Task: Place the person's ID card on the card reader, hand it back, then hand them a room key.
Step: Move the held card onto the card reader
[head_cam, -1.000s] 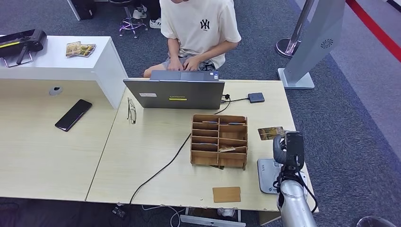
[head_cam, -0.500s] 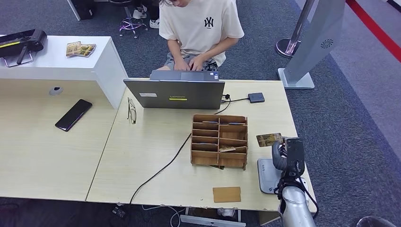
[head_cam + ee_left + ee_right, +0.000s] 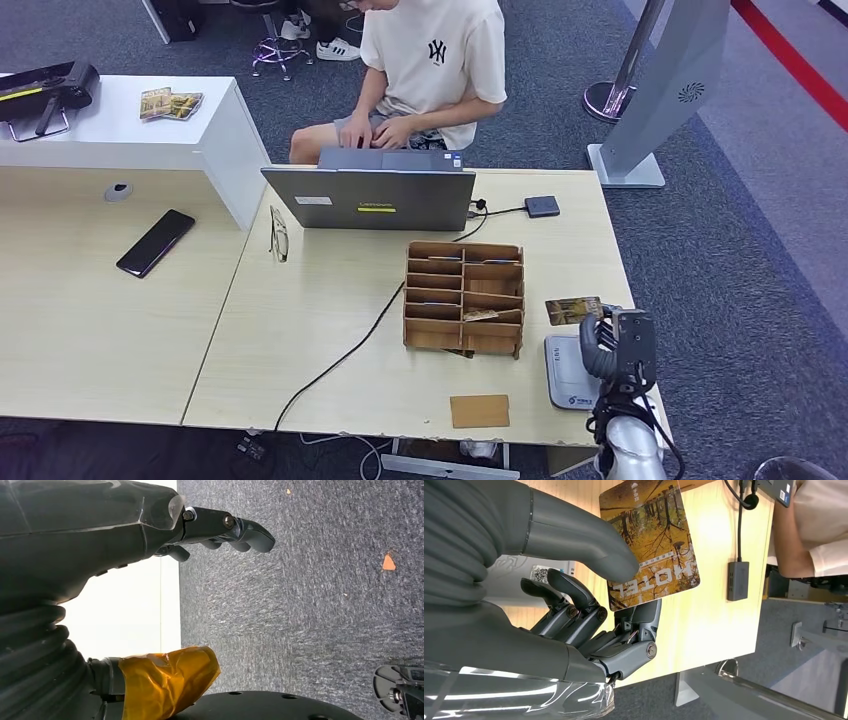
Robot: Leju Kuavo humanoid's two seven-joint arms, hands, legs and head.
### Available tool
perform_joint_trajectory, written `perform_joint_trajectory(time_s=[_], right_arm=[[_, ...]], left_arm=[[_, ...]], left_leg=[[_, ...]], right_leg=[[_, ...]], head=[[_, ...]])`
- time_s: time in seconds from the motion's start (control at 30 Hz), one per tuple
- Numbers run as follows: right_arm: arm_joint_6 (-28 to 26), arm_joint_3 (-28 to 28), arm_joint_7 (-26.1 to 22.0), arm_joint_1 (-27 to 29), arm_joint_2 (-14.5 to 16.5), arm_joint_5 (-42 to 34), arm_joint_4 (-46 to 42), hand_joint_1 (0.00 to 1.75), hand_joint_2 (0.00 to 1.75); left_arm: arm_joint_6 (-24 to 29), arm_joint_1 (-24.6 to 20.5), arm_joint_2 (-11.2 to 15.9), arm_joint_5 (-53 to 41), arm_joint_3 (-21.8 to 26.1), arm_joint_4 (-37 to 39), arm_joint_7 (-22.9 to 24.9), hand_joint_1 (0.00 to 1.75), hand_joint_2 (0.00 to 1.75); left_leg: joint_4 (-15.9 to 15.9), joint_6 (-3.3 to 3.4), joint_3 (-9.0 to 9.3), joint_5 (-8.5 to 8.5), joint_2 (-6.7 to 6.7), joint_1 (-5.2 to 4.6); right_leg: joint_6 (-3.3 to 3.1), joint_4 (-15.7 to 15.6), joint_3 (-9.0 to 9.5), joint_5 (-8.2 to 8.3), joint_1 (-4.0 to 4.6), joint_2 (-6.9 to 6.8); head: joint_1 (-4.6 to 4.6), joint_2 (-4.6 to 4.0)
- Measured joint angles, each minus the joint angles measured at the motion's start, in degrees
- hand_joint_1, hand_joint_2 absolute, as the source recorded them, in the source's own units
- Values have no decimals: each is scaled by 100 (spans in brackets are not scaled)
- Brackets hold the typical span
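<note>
Card is orange/yellow w/ dark tree print, "HOTEL" in whitish letters. Right hand grey, thumb lighter, fingers darker. Left hand dark grey too, w/ amber tape wrap on the thumb. Desk pale wood grain. Rack mid-brown wood, small brown panel same tone. Reader light grey w/ blue mark. Laptop grey, yellow sticker on lid. Phone black. Person's tee cream w/ black logo. Carpet blue-grey, red stripe far corner.
</note>
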Motion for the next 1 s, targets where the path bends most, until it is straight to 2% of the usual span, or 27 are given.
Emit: perform_joint_trajectory(time_s=[0.63, 0.8, 1.0], right_arm=[[-7, -105, 50, 96, -36, 105, -288, 175, 175], [-40, -220, 118, 106, -170, 239, -234, 175, 175], [65, -619, 102, 23, -472, 261, 224, 175, 175]], left_arm=[[20, 1, -2, 63, 18, 0, -4, 0, 175], [33, 3, -7, 68, 67, 0, -7, 0, 175], [50, 8, -7, 68, 108, 0, -7, 0, 175]], left_leg=[[0, 0, 0, 0, 1, 0], [0, 0, -1, 0, 1, 0], [1, 3, -6, -2, 0, -2]], right_leg=[[0, 0, -3, 0, 0, 1], [0, -1, -3, 0, 0, 1], [1, -2, -4, 0, -2, 0]], head=[[0, 0], [-2, 0], [-1, 0]])
